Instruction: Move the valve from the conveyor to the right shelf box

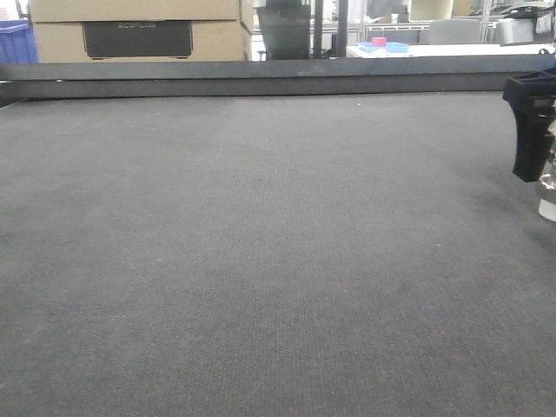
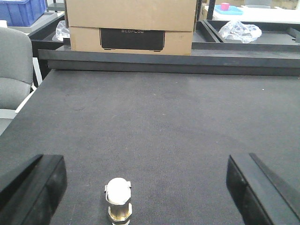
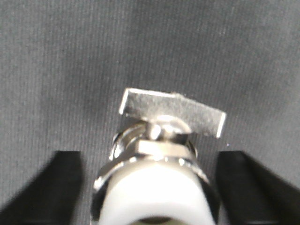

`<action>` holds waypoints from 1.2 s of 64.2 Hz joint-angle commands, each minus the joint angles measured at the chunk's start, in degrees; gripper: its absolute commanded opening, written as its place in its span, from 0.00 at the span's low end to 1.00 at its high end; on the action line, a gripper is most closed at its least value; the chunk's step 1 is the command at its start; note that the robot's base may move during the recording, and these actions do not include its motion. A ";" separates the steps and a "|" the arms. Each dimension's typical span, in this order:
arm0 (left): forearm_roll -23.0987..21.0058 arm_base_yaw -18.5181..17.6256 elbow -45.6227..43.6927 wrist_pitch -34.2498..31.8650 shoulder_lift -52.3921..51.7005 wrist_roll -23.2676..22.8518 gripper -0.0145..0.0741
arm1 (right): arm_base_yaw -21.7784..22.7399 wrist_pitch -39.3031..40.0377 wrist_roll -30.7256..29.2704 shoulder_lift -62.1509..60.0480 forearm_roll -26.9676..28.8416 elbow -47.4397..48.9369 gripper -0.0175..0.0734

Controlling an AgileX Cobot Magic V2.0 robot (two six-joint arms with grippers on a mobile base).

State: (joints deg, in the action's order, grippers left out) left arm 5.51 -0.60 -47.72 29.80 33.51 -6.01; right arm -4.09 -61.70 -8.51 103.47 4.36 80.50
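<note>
A shiny silver valve (image 3: 157, 140) with a flat handle and a whitish end fills the right wrist view, standing on the dark grey conveyor (image 1: 261, 261). My right gripper (image 3: 150, 187) is open and straddles it, with a strip of belt showing beside the left finger. The front view catches this gripper (image 1: 532, 130) at the right edge, the valve (image 1: 547, 195) just below it. In the left wrist view another valve (image 2: 118, 199) stands on the belt between the wide-open fingers of my left gripper (image 2: 145, 185), closer to the left one. The right shelf box is out of view.
A dark metal rail (image 1: 261, 82) runs along the belt's far edge. Behind it sit a cardboard box (image 2: 131, 23), a blue crate (image 2: 21, 10) and a crumpled plastic bag (image 2: 239, 32). A grey chair (image 2: 14, 70) stands off the belt's left side.
</note>
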 commanded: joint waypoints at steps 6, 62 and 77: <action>0.10 -0.43 -0.52 -0.47 0.11 -0.02 0.84 | 0.03 1.44 -0.36 -0.20 -0.79 0.39 0.25; -3.99 3.25 -33.12 38.53 40.47 9.12 0.84 | 0.03 10.17 -0.36 -29.65 1.39 -15.09 0.02; -8.20 9.88 -40.81 40.16 53.42 17.18 0.84 | 0.03 9.83 -0.36 -31.66 4.94 -15.72 0.02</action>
State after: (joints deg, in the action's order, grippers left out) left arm -2.46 8.11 -86.14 69.70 83.45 9.29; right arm -4.09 -54.52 -8.51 73.22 8.41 64.53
